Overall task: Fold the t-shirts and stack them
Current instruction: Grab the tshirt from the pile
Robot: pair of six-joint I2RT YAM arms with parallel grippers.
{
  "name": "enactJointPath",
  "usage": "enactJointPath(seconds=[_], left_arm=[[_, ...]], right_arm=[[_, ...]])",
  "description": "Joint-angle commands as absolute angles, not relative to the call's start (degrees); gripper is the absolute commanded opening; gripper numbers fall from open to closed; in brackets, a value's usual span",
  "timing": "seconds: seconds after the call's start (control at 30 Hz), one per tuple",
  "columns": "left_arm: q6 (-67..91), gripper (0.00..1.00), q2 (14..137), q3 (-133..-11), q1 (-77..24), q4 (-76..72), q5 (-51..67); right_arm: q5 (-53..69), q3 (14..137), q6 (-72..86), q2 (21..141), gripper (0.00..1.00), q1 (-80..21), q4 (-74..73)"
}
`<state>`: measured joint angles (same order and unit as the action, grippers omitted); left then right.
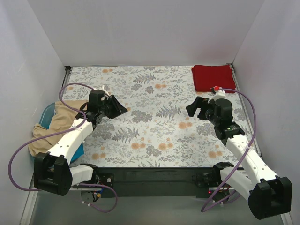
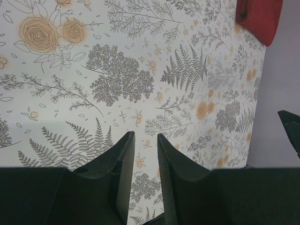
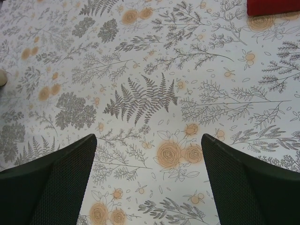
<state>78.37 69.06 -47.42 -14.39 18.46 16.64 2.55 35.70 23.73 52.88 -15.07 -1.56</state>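
The dark red t-shirt [image 1: 213, 77] lies folded at the table's back right corner. It also shows in the left wrist view [image 2: 260, 18] and the right wrist view [image 3: 274, 6]. The tan t-shirt [image 1: 58, 126] lies crumpled over the light blue tub [image 1: 46, 115] at the left edge. A bright blue patch [image 1: 78, 151] shows under it; I cannot tell whether it is the teal shirt. My left gripper [image 1: 121, 110] [image 2: 144, 136] hangs over the tablecloth, jaws a narrow gap apart, empty. My right gripper [image 1: 196, 107] [image 3: 147, 138] is wide open and empty above the cloth.
The grey-and-orange floral tablecloth [image 1: 150, 117] covers the table. White walls close in the back and both sides. Purple cables loop from each arm. The arm bases stand on a black bar [image 1: 154, 176] at the near edge.
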Motion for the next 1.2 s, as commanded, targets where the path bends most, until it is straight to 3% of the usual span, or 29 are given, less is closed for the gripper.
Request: enactJointPath(seconds=[0.0, 0.13, 0.3, 0.37, 0.43, 0.5, 0.53, 0.9, 1.03, 1.13, 1.17], left_arm=[[78.48, 0.25, 67.67, -50.18, -14.59, 19.16, 14.42], [80.76, 0.26, 69.08, -53.25, -13.98, 22.31, 9.42], [85.6, 0.36, 72.51, -61.94, -4.06, 34.43, 3.18], [88.85, 0.41, 73.21, -63.98, -0.11, 39.52, -6.03], [90.78, 0.47, 72.86, -65.21, 4.12, 40.78, -11.3], [92.72, 0.67, 72.6, -65.48, 7.64, 41.39, -15.19], [93.51, 0.68, 72.86, -65.74, 8.69, 41.92, -19.38], [102.82, 0.67, 82.25, -60.21, 16.69, 43.07, -35.24], [102.92, 0.58, 86.38, -60.11, 18.63, 40.87, -35.6], [102.74, 0.47, 89.64, -62.05, 19.07, 41.13, -35.77], [102.66, 0.37, 90.08, -62.4, 19.51, 41.48, -35.77]], right_arm=[[5.0, 35.95, 21.36, 52.56, 0.98, -14.94, 0.09], [6.15, 36.65, 20.22, 53.35, 0.98, -14.94, -1.48], [10.18, 38.49, 19.34, 55.89, 0.98, -14.94, -1.84], [11.42, 39.2, 19.07, 56.77, 0.98, -14.94, -1.93], [12.39, 39.29, 18.98, 57.57, 0.98, -14.94, -2.37], [12.66, 38.5, 18.81, 57.48, 0.98, -14.94, -2.46], [12.83, 38.24, 18.81, 57.39, 0.98, -14.94, -2.37], [16.7, 37.88, 19.16, 58.8, 0.98, -14.94, -2.37], [17.31, 37.71, 19.07, 59.15, 0.98, -14.94, -2.46], [18.02, 37.88, 19.07, 59.15, 0.98, -14.94, -2.46], [18.1, 37.97, 19.07, 58.89, 0.98, -15.03, -2.46]])
